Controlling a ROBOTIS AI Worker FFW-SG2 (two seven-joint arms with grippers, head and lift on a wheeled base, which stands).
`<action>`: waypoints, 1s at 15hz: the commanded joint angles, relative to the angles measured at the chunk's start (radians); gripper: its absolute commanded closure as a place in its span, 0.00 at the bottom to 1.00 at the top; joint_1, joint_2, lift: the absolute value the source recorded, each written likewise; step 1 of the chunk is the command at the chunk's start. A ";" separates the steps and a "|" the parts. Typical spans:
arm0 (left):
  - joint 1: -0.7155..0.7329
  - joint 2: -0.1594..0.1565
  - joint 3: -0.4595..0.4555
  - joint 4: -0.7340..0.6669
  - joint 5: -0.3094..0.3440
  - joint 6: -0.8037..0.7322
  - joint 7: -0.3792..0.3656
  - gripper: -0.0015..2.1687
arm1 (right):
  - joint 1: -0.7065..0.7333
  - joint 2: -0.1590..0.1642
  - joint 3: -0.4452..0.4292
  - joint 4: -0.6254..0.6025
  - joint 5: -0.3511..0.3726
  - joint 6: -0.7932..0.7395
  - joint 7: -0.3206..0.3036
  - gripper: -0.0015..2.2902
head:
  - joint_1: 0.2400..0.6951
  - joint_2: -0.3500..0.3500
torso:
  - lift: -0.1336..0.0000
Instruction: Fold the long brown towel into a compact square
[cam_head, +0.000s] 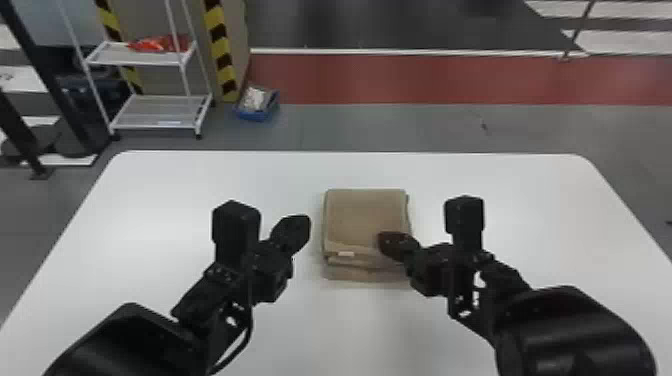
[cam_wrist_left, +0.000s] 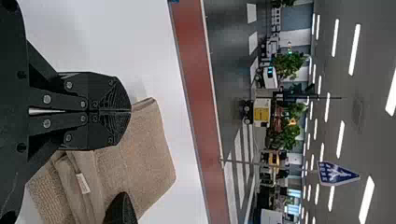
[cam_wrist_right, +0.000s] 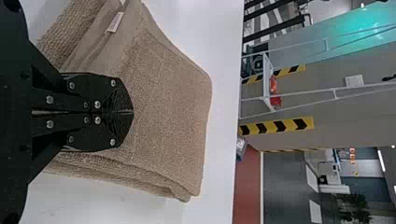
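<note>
Head view: most of the folding looks done, with the brown towel (cam_head: 365, 215) layered into a squarish block on the white table (cam_head: 140, 200) and perhaps only its uneven near edge left to tidy. Left to right, my left gripper (cam_head: 298, 230), closed and empty, hangs just beside the towel; my right gripper (cam_head: 390, 243), closed on nothing, is over its near right part, contact unclear.
</note>
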 joint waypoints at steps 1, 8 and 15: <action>-0.001 0.000 0.004 -0.001 0.002 0.000 0.002 0.63 | 0.041 -0.002 -0.023 -0.097 -0.014 -0.042 0.000 0.48 | 1.00 0.48 | 0.12; 0.027 0.009 -0.005 -0.001 0.000 -0.258 0.187 0.00 | 0.269 -0.009 -0.126 -0.490 -0.033 0.025 -0.034 0.03 | 1.00 0.47 | 0.12; 0.114 0.003 0.033 0.072 -0.081 -0.586 0.190 0.01 | 0.546 0.011 -0.184 -0.585 -0.037 -0.275 -0.123 0.03 | 1.00 0.42 | 0.12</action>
